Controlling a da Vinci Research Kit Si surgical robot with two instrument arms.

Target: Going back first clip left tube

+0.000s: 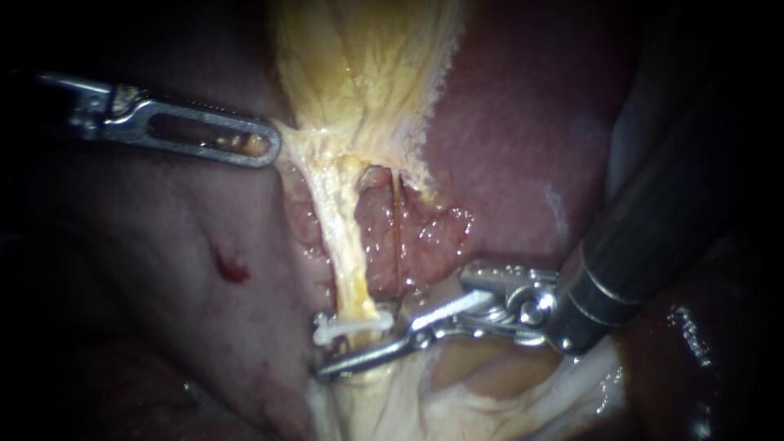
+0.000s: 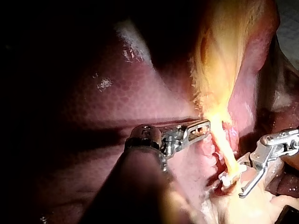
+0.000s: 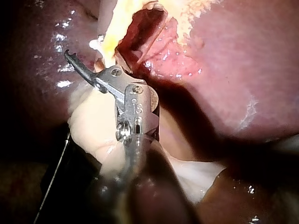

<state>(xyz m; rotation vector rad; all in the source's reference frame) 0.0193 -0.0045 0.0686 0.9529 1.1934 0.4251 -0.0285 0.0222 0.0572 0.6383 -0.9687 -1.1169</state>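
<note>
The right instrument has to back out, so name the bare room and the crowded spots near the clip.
Free: liver between the gallbladder and the shaft of the right instrument; also tissue below the left instrument, left of the left tube. Crowded: at the clip on that tube, with the right instrument's open jaws beside it.

no legible text, labels or signs except 'is' on the right instrument

The left instrument (image 1: 263,147) holds its jaws closed on tissue (image 1: 300,145), while the right instrument (image 1: 367,343) has jaws parted.
</note>
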